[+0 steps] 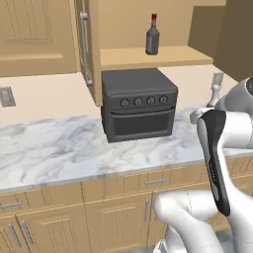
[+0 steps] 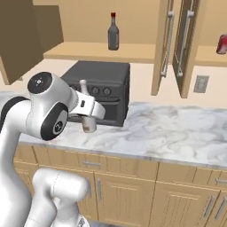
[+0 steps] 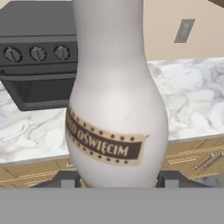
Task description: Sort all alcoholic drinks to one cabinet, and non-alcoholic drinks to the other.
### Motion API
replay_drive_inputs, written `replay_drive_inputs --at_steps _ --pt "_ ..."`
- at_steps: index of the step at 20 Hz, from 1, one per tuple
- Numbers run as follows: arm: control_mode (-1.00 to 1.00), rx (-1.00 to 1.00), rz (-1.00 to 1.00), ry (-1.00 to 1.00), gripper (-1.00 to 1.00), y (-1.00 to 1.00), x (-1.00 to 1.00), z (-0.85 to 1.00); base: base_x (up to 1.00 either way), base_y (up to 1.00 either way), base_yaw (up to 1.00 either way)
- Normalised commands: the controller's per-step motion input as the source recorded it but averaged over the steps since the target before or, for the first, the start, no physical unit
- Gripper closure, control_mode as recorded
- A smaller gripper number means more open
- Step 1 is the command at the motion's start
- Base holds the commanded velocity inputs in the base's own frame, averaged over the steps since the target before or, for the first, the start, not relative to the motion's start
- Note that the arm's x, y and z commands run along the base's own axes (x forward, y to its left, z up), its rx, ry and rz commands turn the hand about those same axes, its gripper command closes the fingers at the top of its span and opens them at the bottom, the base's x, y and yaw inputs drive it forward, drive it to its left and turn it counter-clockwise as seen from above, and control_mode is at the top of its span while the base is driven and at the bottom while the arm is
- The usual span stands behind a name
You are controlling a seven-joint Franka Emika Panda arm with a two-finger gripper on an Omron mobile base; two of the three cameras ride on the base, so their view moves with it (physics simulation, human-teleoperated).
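The jaws are closed on the lower body of the pale beige bottle (image 3: 116, 100). In the hand view its brown label band sits just above the two dark fingertips that press it from either side. In the right base view the same bottle (image 2: 88, 120) hangs upright at the end of the arm, in the air in front of the dark oven (image 2: 99, 91) and clear of the marble bench (image 2: 177, 133).

The dark grey bottle with the red cap (image 2: 113, 33) already stands on the shelf (image 2: 88, 51) of the open cabinet above the oven. The red can (image 2: 221, 44) rests in the other cabinet, to the right, beyond the open doors (image 2: 175, 42).

My reading is that the step in hand is carrying the beige bottle up to join the grey one. The grip is low on a tall, narrow-necked bottle, so it could tip if the wrist rolls or swings fast. Keeping it upright and lifting smoothly looks wise.

The path should rise above the oven top before going in. It should enter the opening between the cabinet wall and the door edge, and aim for the bare shelf beside the grey bottle without nudging it. The neck needs room under the cabinet top. Set the base flat on the shelf before the jaws let go.
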Motion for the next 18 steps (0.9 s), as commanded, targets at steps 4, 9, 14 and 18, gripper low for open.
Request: replay_drive_inputs --at_steps 4,9,14,18 --pt "1.0 0.0 0.0 0.0 1.0 0.0 0.0 0.0 0.58 0.0 0.01" --pt "1.0 0.0 0.0 0.0 1.0 0.0 0.0 0.0 0.53 0.0 0.02" --pt "1.0 0.0 0.0 0.0 1.0 0.0 0.0 0.0 0.49 0.0 0.04" --pt "1.0 0.0 0.0 0.0 1.0 0.0 0.0 0.0 0.42 0.0 0.06"
